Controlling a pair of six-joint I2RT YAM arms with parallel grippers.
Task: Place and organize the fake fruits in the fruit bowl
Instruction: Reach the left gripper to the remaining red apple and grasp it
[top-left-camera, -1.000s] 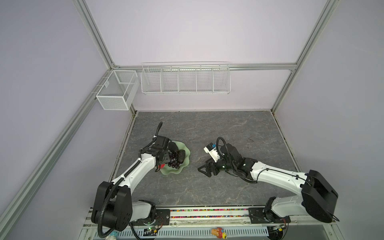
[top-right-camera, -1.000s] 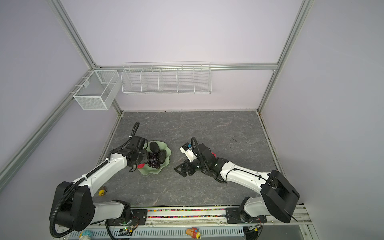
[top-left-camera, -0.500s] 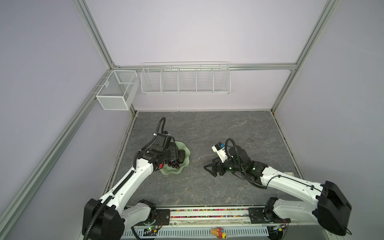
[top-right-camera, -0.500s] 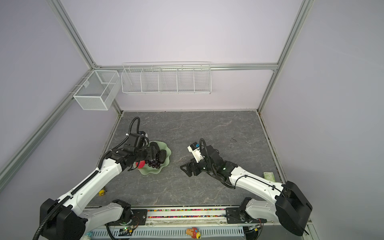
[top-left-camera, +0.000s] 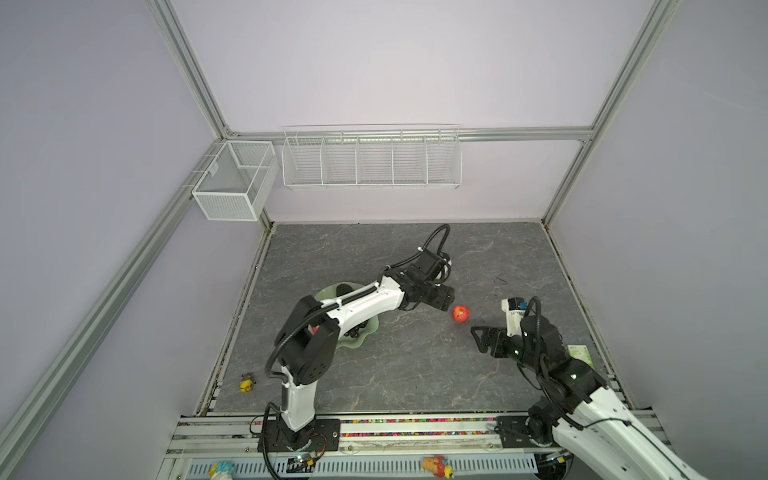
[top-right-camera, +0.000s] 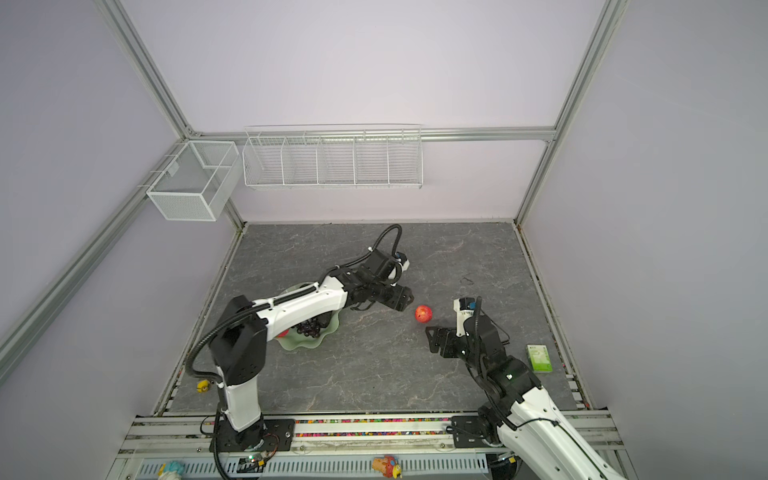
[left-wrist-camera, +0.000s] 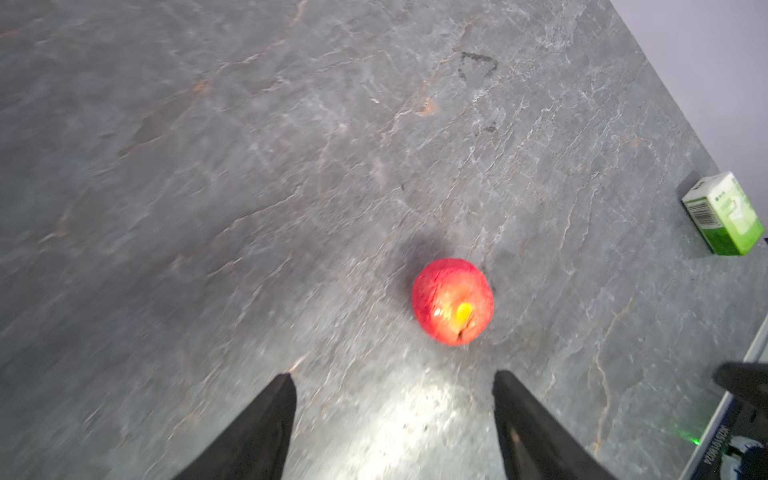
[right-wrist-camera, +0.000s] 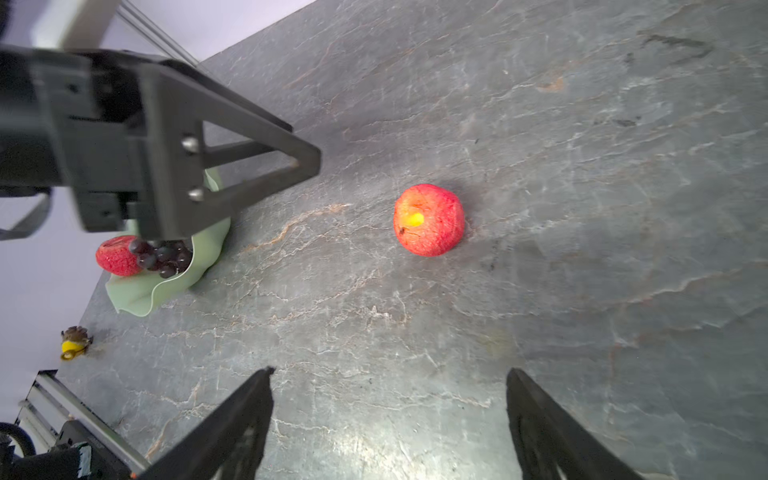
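A small yellow-patched red apple (top-left-camera: 461, 313) is lying on the grey stone tabletop (top-left-camera: 374, 374), well apart from the pale green wavy-rimmed bowl (right-wrist-camera: 166, 289), seemingly holding the other fruits (right-wrist-camera: 160, 257). The left gripper (left-wrist-camera: 392, 378) is hovering just beside the apple, jaws spread, empty; the right gripper (right-wrist-camera: 388, 370) is idling open nearby. Fetching the apple is likely in hand: next, straddling and closing.

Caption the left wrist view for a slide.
Open left gripper faces a red apple lying loose on the table.
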